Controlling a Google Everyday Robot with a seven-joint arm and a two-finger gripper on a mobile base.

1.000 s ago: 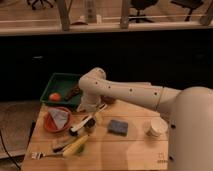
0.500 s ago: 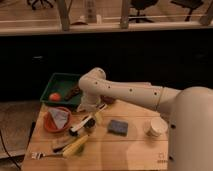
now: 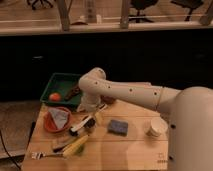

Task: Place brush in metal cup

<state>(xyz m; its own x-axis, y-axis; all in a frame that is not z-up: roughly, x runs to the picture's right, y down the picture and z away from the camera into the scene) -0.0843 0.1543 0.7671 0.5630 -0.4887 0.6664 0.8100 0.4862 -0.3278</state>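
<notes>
My open gripper is white and dark. It hangs over the wooden table (image 3: pixel 130 155), just right of the orange bowl (image 3: pixel 51 121). My gripper (image 3: pixel 94 111) hangs from the white arm over the table, between the orange bowl and the blue sponge. A small dark cup (image 3: pixel 108 100), which looks like the metal cup, sits just behind the arm and is partly hidden by it.
A green tray (image 3: pixel 60 80) at the back left holds an orange ball (image 3: pixel 54 96) and a dark item. A blue sponge (image 3: pixel 118 126) and a white paper cup (image 3: pixel 156 127) sit to the right. A dark-handled utensil with a yellow-green item (image 3: pixel 74 146) and a silver fork (image 3: pixel 42 155) lie at the front left.
</notes>
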